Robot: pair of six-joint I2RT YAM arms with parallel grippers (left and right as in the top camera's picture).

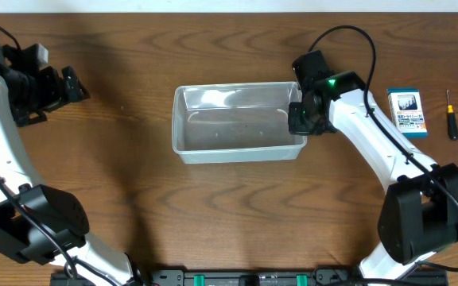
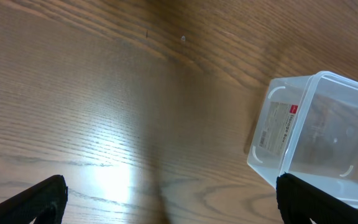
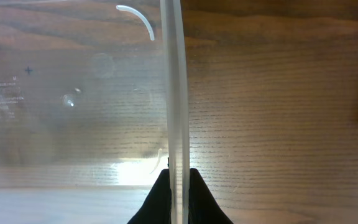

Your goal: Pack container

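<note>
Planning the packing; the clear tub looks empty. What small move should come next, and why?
Probably the right gripper lets go of the container: it pinches the tub's right wall, and the blue-and-white box and screwdriver lie on that side, outside it.

Small blue-and-white box (image 1: 408,111) beside a slim screwdriver (image 1: 451,116) — both on the wooden table (image 1: 237,214)
</note>
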